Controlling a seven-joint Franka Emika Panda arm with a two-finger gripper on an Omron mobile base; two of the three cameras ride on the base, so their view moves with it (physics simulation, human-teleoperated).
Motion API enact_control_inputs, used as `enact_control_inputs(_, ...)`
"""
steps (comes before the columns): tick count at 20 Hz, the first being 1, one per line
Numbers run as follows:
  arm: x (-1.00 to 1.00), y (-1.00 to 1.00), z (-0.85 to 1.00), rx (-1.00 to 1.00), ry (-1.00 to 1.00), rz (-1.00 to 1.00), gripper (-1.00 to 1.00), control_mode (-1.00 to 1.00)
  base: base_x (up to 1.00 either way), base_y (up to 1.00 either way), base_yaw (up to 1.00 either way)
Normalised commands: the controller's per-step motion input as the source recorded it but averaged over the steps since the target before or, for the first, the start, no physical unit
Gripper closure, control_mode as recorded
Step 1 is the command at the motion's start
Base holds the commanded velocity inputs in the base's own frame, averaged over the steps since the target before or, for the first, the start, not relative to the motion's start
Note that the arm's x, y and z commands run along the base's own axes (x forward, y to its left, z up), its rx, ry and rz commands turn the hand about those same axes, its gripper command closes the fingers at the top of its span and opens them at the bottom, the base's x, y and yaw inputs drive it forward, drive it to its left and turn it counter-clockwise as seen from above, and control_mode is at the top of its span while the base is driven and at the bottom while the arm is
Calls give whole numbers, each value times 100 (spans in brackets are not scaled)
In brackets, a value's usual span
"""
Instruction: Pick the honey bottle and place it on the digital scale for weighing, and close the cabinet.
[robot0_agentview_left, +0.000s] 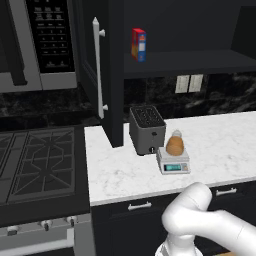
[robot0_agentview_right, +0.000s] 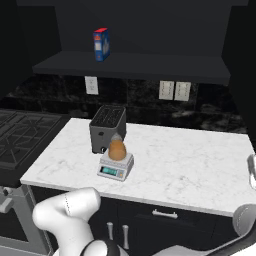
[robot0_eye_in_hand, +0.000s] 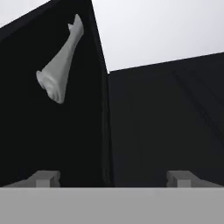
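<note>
Smooth, a bit shiny amber on the honey bottle, with a dull pale cap. Light grey plastic look on the digital scale, and a glassy greenish display in front. Flat, matt black on the cabinet door panels; silver, metal-looking bar handle, smooth and softly shiny. Dark grey, brushed-metal look on the toaster. White marble-like counter, smooth with faint grey veins. Glossy black stone on the back wall, speckled. Printed cardboard, perhaps, on the box — too small to tell surely. Dark matt grates on the stove.
</note>
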Motion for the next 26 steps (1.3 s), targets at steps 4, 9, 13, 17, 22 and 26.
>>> enact_control_inputs(4, -10, 100, 73, -32, -47, 33, -100, -100, 0, 0, 0)
enact_control_inputs(9, -7, 100, 75, -37, -30, 24, -100, -100, 0, 0, 0)
enact_control_inputs(13, 49, 100, 51, -42, 26, -4, -100, -100, 0, 0, 0)
enact_control_inputs(17, 84, 100, 28, -41, 66, -11, -100, -100, 0, 0, 0)
enact_control_inputs(22, 100, 100, 1, -39, 63, -8, -100, -100, 0, 0, 0)
enact_control_inputs(26, 100, 100, -20, -29, 24, -5, -100, -100, 0, 0, 0)
